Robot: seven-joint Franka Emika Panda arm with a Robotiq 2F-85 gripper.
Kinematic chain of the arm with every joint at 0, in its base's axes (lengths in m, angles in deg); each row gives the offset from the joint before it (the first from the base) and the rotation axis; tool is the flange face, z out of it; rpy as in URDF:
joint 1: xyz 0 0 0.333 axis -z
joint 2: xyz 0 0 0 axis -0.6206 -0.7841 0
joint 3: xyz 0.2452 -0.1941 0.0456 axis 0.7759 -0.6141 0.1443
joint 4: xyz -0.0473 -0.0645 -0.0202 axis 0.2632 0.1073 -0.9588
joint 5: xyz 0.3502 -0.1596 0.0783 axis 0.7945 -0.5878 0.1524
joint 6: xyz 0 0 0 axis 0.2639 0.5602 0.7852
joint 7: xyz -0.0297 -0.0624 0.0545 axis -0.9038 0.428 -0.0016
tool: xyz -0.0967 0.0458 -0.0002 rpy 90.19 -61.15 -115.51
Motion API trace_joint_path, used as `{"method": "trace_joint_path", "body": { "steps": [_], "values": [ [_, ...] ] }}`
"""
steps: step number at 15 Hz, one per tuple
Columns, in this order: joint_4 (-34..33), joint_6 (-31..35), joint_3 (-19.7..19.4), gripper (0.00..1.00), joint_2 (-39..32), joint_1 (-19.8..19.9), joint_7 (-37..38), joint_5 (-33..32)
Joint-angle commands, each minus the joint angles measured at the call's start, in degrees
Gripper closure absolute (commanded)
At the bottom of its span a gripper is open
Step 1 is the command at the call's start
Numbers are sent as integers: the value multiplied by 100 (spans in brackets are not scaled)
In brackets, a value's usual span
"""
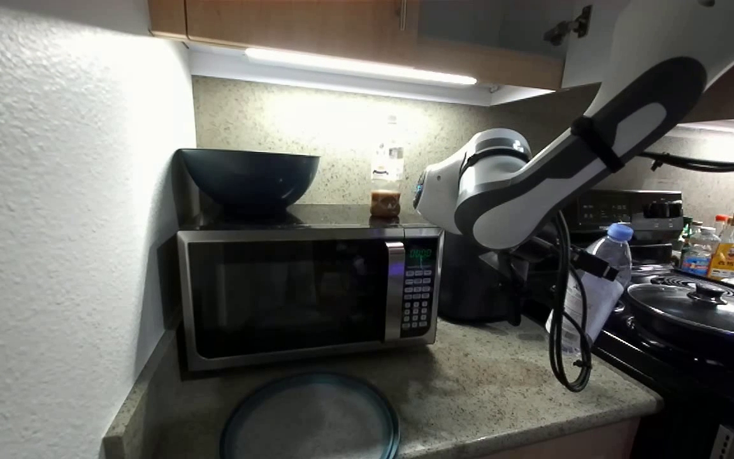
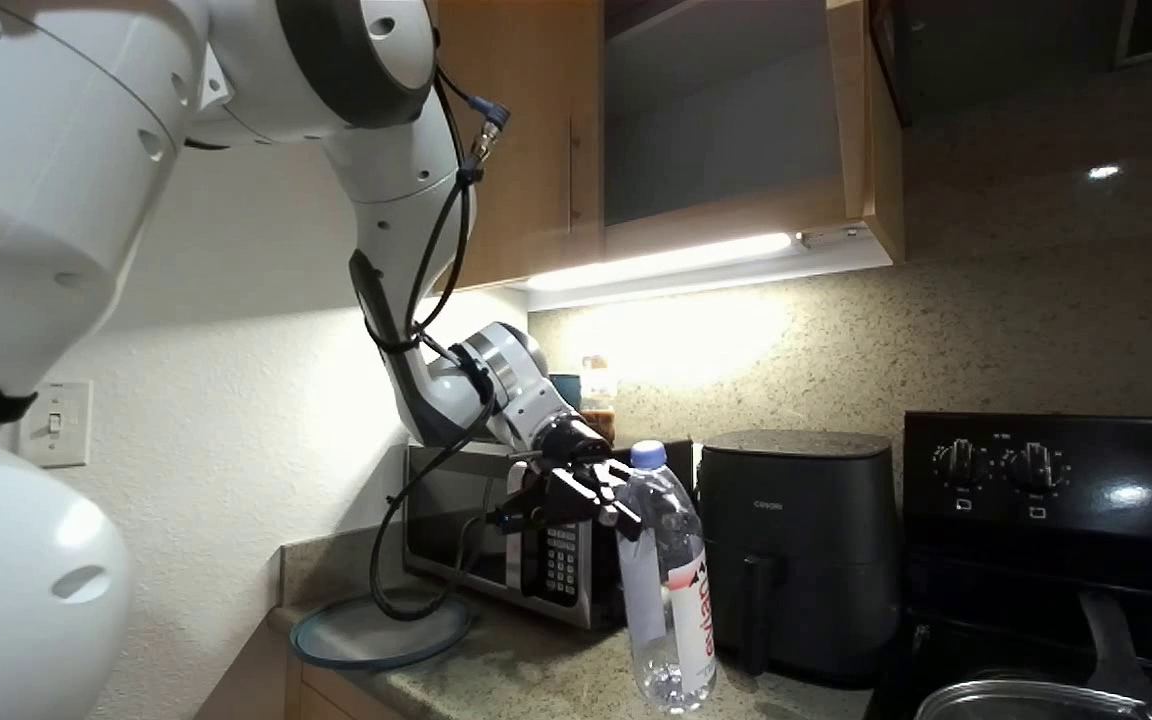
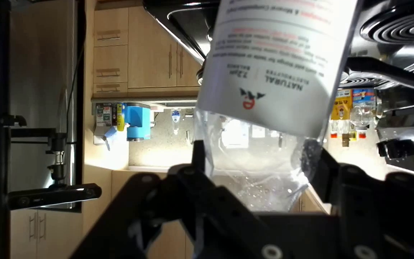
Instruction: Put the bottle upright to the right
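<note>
Near the front edge of the bench (image 1: 501, 395) lies a plate (image 1: 309, 421), with bare surface running from it toward the stove (image 1: 676, 379). Farther in, the jaws grip the tilted bottle (image 1: 603, 301) at its shoulder, though whether its base clears the bench I cannot tell; the fryer (image 2: 826, 545) stands behind.

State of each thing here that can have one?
Clear plastic blue-capped bottle: tilted, gripped
Black gripper: closed on that bottle
Silver rectangular microwave: door shut, display lit
Clear bottle of brown liquid: upright, part full
Black air fryer: drawer shut
Black round pan: lidded
White strip light: on
Wooden cupboard: one side open
</note>
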Motion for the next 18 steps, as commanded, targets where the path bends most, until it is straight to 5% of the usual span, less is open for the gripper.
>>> {"method": "trace_joint_path", "body": {
  "steps": [1, 8, 18],
  "values": [
    [-165, -50, -74, 57, -262, -23, -701, -72],
    [-541, -633, -182, 57, -762, -136, -1340, -290],
    [-1047, -470, -311, 57, -1352, -77, -846, -86]
  ]
}}
